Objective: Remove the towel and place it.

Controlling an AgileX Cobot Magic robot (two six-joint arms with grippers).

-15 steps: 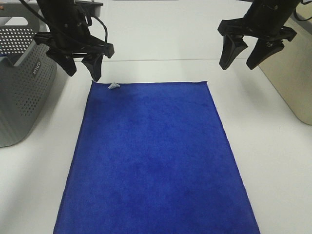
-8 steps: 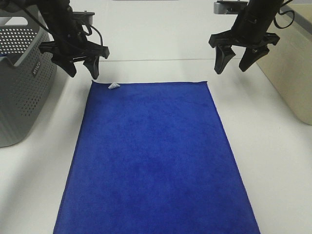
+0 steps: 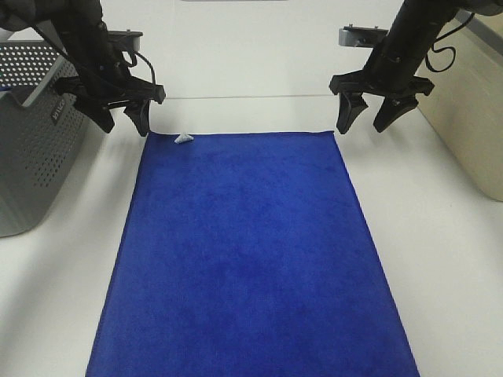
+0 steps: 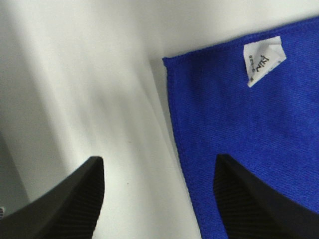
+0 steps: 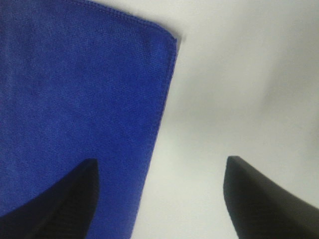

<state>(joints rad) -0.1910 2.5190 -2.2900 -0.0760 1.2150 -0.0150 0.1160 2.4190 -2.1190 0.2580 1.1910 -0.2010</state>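
Towel (image 3: 250, 251) flat on table (image 3: 440, 259); left pincer (image 3: 124, 128), right pincer (image 3: 361, 128) spread wide near far corners.

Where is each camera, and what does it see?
High camera: up high, looking down on the towel and table; shows left gripper and right gripper, both open.
Left wrist: on the left arm, looking down between its fingers at the towel corner with the tag.
Right wrist: on the right arm, looking down between its fingers at another towel corner.
Shared: high and left wrist views both show the tag.
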